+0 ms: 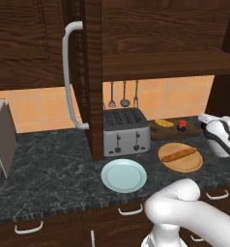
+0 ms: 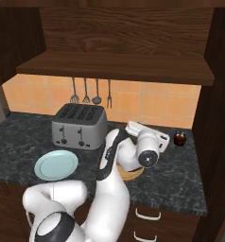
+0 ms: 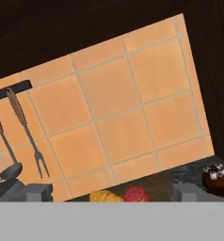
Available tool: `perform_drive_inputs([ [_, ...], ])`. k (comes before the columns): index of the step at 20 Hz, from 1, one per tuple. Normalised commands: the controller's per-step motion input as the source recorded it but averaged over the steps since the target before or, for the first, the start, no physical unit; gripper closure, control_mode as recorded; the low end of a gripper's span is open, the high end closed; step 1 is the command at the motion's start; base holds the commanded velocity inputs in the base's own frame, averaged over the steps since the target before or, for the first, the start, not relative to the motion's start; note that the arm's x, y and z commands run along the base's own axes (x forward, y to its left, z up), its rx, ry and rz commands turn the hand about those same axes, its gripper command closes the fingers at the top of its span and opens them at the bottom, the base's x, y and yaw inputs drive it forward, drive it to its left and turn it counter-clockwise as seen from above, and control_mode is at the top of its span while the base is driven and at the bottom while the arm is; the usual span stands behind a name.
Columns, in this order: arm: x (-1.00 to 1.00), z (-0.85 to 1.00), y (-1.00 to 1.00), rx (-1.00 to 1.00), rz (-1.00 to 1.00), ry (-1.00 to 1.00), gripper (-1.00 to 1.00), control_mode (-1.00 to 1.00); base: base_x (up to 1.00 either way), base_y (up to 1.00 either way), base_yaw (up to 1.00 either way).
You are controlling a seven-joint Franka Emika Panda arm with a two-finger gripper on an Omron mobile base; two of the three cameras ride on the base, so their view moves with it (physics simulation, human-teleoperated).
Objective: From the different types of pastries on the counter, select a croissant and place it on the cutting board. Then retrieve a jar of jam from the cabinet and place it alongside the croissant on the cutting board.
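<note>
The croissant (image 1: 164, 123) lies on the dark cutting board (image 1: 194, 131) at the back of the counter (image 1: 54, 159), right of the toaster. Close beside it on the board stands the jar of jam (image 1: 182, 125) with its red lid. My gripper (image 1: 206, 119) hovers just right of the jar, open and holding nothing. In the hand view the croissant (image 3: 104, 196) and the jar's red lid (image 3: 136, 193) peek up between my open gripper's (image 3: 113, 192) fingertips. The long brown stick pastry (image 1: 179, 154) rests on a round pale board. The cabinet (image 1: 160, 62) overhead stands open, its door (image 1: 88, 72) swung out.
A toaster (image 1: 126, 131) stands left of the cutting board, with a light-blue plate (image 1: 123, 175) in front of it. Utensils (image 1: 122, 94) hang on the tiled wall. A small dark thing (image 2: 180, 138) sits at the back right, near a dark wood side wall (image 2: 216, 118).
</note>
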Motion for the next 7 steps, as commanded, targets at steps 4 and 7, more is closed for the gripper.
perform_drive_inputs([
  [4, -1.00, 0.77, -0.02, 0.22, 0.00, 0.16, -1.00, -1.00, 0.00, 0.00, 0.00],
  [7, -1.00, 0.39, -0.20, 0.27, 0.00, 0.02, -1.00, -1.00, 0.00, 0.00, 0.00],
])
